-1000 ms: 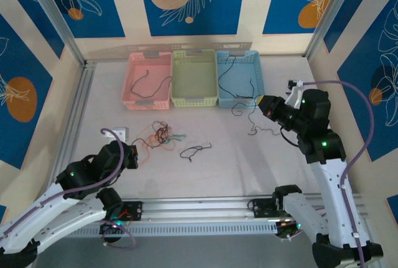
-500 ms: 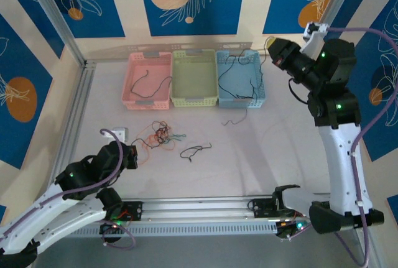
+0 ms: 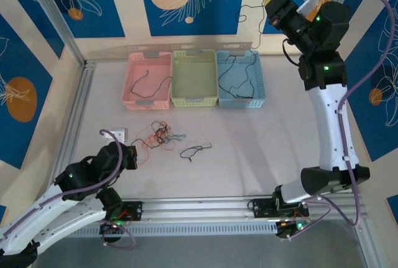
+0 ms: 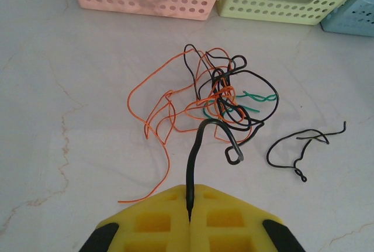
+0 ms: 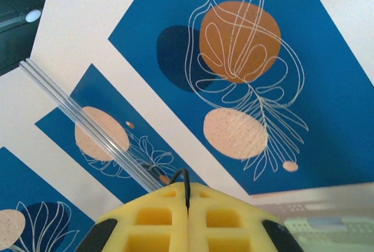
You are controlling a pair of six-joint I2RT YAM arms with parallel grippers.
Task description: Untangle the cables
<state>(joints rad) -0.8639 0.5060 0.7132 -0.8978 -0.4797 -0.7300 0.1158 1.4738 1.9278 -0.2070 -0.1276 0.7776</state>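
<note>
The arms (image 3: 329, 125) are white with black joints (image 3: 311, 32) (green lights (image 3: 324, 68)), lavender cables (image 3: 79, 189) and yellow end effector fingers (image 4: 152, 220).

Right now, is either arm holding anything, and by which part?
Both: left tool pinches a thick black cable by its end; right tool, raised high, pinches a thin black cable, seemingly partway along it.

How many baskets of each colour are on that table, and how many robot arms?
Pink basket: 1
Green basket: 1
Blue basket: 1
Robot arms: 2, the left arm and the right arm
Total: 5
</note>
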